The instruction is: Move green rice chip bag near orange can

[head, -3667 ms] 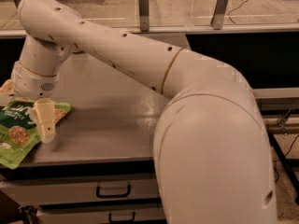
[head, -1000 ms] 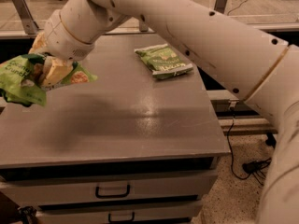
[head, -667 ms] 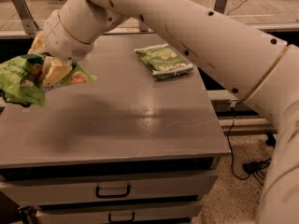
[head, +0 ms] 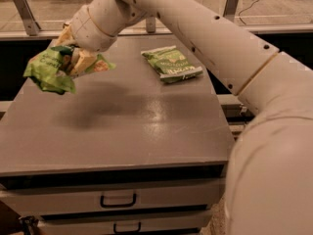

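Note:
My gripper (head: 73, 58) is shut on the green rice chip bag (head: 49, 71), a crumpled bright green pouch, and holds it in the air above the left part of the grey table (head: 122, 131). The bag's shadow falls on the tabletop below. The cream fingers (head: 84, 60) clamp the bag's upper right part. The orange can is not in view.
A smaller duller green bag (head: 171, 63) with a whitish end band lies flat on the table's far right part. My white arm (head: 220, 48) crosses above the table's right side. Two drawers with handles (head: 117, 199) sit under the tabletop. A dark gap runs left of the table.
The arm has carried the bag from the table's left front up and to the right; the arm has moved aside, showing more of the table. Over the last second the bag moved slightly right.

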Robot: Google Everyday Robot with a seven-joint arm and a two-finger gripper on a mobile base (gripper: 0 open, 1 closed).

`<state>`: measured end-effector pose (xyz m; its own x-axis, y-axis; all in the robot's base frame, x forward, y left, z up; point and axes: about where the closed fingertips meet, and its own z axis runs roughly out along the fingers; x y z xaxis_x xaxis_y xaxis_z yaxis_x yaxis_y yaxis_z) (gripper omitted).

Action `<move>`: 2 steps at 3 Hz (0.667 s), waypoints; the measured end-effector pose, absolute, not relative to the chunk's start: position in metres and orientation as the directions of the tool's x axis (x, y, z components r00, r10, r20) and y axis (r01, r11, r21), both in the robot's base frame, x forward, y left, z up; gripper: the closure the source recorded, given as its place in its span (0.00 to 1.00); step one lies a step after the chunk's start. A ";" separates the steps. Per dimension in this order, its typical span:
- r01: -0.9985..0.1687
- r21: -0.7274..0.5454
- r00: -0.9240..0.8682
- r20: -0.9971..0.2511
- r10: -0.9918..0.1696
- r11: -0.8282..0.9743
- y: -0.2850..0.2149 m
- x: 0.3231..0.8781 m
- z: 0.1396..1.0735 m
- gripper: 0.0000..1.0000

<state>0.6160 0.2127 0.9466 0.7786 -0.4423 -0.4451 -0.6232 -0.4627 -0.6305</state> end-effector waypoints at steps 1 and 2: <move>-0.590 -0.626 0.802 -0.377 -0.464 -0.511 0.177 0.666 0.933 1.00; -0.597 -0.608 0.789 -0.328 -0.519 -0.523 0.132 0.692 0.927 1.00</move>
<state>0.6923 0.1325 0.9268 0.7892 -0.5195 -0.3276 -0.5969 -0.5232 -0.6083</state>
